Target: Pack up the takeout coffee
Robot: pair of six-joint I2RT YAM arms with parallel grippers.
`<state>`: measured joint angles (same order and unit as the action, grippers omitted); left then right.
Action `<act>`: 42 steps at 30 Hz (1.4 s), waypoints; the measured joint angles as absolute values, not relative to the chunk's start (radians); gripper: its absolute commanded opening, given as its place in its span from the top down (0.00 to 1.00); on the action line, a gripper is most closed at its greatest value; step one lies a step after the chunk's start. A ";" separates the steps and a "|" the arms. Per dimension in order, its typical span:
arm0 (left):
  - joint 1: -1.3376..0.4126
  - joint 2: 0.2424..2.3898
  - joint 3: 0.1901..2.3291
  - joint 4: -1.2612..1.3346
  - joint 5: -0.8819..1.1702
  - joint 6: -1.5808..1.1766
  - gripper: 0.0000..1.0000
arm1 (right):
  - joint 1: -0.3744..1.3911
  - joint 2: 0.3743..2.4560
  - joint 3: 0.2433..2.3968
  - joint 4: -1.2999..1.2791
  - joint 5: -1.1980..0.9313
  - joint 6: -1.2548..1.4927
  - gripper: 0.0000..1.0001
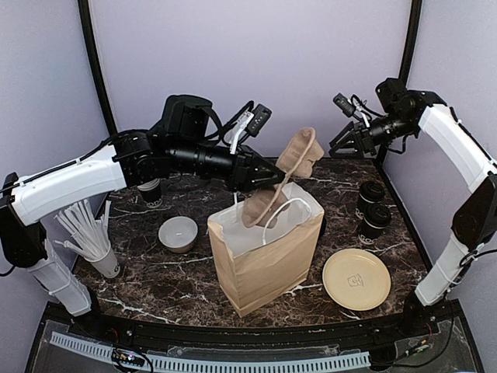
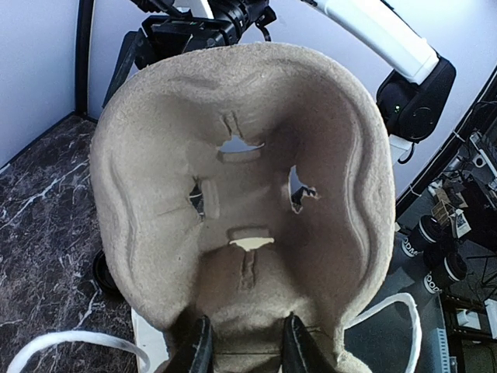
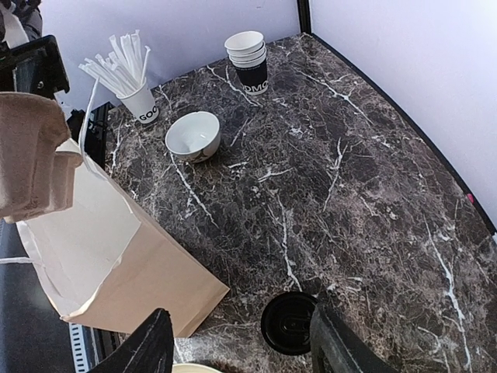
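Note:
Two black lidded coffee cups [image 1: 371,196] [image 1: 377,220] with white lettering stand upright at the table's right side; they also show small in the left wrist view [image 2: 425,235] [image 2: 449,268]. My left gripper [image 1: 262,180] is shut on a tan pulp cup carrier [image 1: 286,177] and holds it tilted over the mouth of an open brown paper bag [image 1: 268,260]. In the left wrist view the carrier [image 2: 248,186] fills the frame, with both fingers [image 2: 199,346] pinching its narrow middle. My right gripper [image 1: 343,143] is open and empty, high over the back right of the table.
A low stack of black lids [image 3: 289,322] lies by the bag's corner [image 3: 147,280]. A white bowl [image 1: 178,233], a cup of straws [image 1: 99,252], a lidless cup stack [image 1: 151,193] and a cream plate [image 1: 356,278] stand around the bag.

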<state>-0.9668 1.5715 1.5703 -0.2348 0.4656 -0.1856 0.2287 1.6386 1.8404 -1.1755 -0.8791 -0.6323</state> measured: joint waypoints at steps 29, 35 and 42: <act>-1.007 1.511 1.866 -0.518 0.039 0.031 0.79 | 0.229 1.639 1.823 -1.172 -0.883 -0.631 0.41; -0.968 1.438 1.855 -0.716 -0.323 0.048 0.79 | 0.229 1.639 1.800 -1.171 -0.883 -0.634 0.40; -0.809 1.368 1.595 -0.885 -0.371 -0.100 0.83 | 0.229 1.639 1.800 -1.170 -0.886 -0.634 0.40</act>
<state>-0.8093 1.3682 1.5951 -0.8848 -0.3714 -0.1001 0.2291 1.6390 1.8000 -1.1702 -0.8864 -0.6342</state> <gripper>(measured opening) 0.287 0.595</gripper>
